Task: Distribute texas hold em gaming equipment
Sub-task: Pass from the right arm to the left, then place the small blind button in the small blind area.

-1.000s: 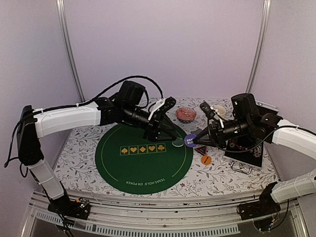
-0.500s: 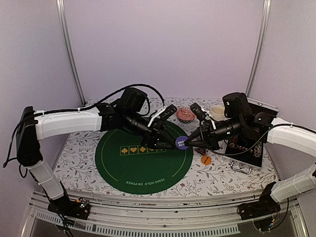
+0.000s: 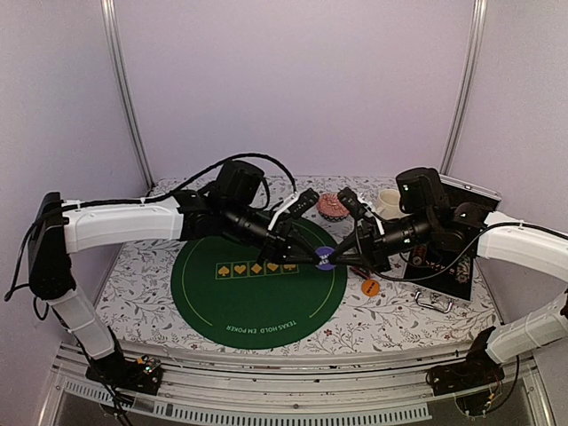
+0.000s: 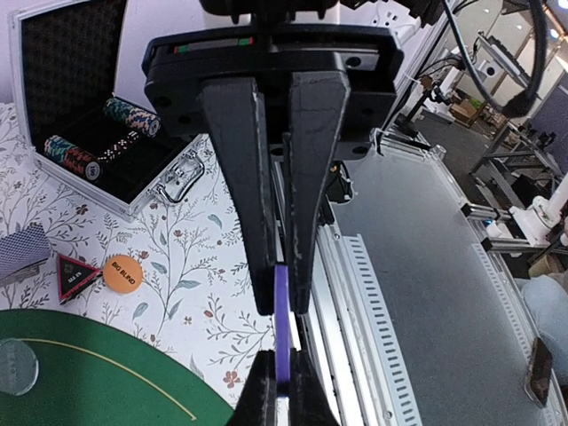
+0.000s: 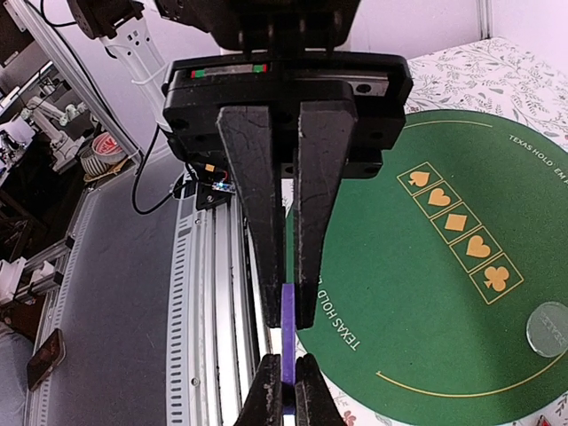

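A round purple button (image 3: 325, 259) hangs edge-on above the right rim of the green poker mat (image 3: 253, 297). My left gripper (image 3: 312, 257) and right gripper (image 3: 338, 259) meet tip to tip, each shut on an opposite edge of it. In the left wrist view the button (image 4: 281, 333) sits between my left gripper (image 4: 282, 293) fingers, with the other arm's fingers below. The right wrist view shows the same button (image 5: 287, 342) in my right gripper (image 5: 285, 311). An orange button (image 3: 370, 287), a pale-green button (image 5: 548, 328), a triangular marker (image 4: 75, 275) and cards (image 4: 22, 253) lie on the table.
An open black case (image 4: 53, 53) holding striped chip stacks (image 4: 71, 155) stands at the right of the table. A pink-patterned bowl (image 3: 333, 206) and a cream mug (image 3: 390, 201) stand behind the two grippers. The table's front rail (image 5: 209, 293) runs below them.
My right gripper carried the purple button leftward to the mat's right rim. My left gripper came in from the left and shut on the button's other edge.
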Robot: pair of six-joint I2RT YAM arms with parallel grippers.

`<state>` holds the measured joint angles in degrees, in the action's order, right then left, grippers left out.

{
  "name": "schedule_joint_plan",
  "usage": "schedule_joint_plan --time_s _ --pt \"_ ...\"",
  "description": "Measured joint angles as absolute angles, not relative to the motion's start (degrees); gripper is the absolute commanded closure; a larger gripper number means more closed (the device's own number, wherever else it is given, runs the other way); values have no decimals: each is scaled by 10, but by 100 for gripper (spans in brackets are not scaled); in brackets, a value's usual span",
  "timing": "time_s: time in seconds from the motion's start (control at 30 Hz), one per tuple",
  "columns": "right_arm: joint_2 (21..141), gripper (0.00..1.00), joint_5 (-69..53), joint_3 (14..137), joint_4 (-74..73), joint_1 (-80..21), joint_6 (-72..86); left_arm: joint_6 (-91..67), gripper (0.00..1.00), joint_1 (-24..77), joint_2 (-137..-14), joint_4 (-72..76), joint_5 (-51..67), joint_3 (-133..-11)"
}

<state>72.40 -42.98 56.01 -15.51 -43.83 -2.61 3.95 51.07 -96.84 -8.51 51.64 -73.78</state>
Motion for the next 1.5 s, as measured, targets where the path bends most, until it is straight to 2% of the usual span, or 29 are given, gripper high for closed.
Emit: schedule_joint_plan --time_s 0.03,0.13,0.2,0.27,0.4,0.67,0.73,1.13,1.43,1.5 --pt "724 92 -428 560 -155 -438 -26 37 100 511 -966 -82 512 -735" --pt "724 46 -417 560 -148 -439 -23 25 100 512 -951 -68 488 -722" --pt "722 26 -393 560 -146 -439 -22 10 100 510 -934 -55 477 -708" --pt "714 14 -358 556 -143 -438 -15 -14 100 503 -920 -37 469 -693" --pt "682 3 -296 541 -135 -438 1 -97 100 450 -892 18 444 -636" --pt "664 1 -238 512 -128 -434 30 -310 100 208 -889 115 334 -427" --pt "664 1 -230 504 -129 -433 36 -344 100 176 -889 128 308 -383" --pt "668 1 -213 500 -131 -433 48 -424 100 82 -919 199 230 -290" --pt "678 1 -184 502 -155 -430 59 -434 100 74 -924 230 227 -275" --pt "683 1 -169 504 -168 -426 67 -434 92 74 -924 230 225 -275"
